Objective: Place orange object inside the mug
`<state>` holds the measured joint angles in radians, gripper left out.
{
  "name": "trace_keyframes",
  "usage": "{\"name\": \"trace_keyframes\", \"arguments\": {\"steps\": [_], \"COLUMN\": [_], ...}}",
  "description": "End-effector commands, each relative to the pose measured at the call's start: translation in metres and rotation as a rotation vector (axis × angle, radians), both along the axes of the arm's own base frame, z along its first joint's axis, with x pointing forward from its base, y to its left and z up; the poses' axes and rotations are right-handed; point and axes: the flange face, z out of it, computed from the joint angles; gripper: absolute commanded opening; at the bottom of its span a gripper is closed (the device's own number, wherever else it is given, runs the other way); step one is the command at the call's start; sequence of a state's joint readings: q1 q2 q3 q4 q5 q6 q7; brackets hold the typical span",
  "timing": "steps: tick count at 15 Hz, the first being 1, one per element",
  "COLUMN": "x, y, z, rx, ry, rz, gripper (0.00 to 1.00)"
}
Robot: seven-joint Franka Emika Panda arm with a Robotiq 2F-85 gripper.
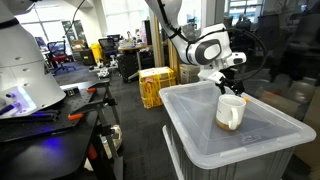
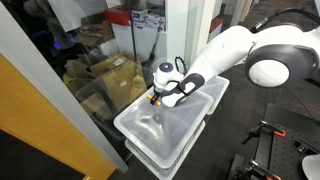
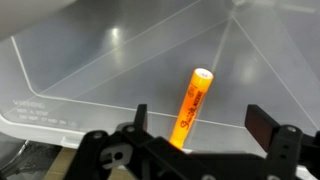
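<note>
- In an exterior view, the pincer hung just behind the mug. The mug stood on the bin. A bit of orange just beside the mug, under the pincer, was likely the stick.
- In an exterior view, the pincer was low over the bin. The stick was a small orange spot right at its tip. The mug could not be seen there.
- In the wrist view, the pincer was wide open. The stick sat in the gap between its fingers, and neither finger seemed to touch it. It seemed to rest on the bin, pointing away from the pincer.
- I think the job then was to grab the stick. The pincer needed to keep the stick in the middle of the gap and shut slowly, so the stick did not roll away. A grip near one end would be best, so the other end could go down into the mug close by. The pincer needed to let go low, so the mug did not tip.
</note>
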<state>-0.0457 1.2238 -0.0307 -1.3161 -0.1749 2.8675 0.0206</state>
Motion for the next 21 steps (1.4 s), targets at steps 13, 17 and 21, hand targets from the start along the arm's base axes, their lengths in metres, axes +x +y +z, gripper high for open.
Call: {"name": "trace_keyframes", "arguments": {"steps": [13,17,21], "x": [0.020,0.023,0.025], "y": [0.002,0.000,-0.003], "z": [-0.016,-0.017,-0.017], "rx": [0.046,0.046,0.050], "ry": [0.046,0.049,0.048], "rz": [-0.021,-0.025,-0.029], "gripper": [0.69,0.37,0.08]}}
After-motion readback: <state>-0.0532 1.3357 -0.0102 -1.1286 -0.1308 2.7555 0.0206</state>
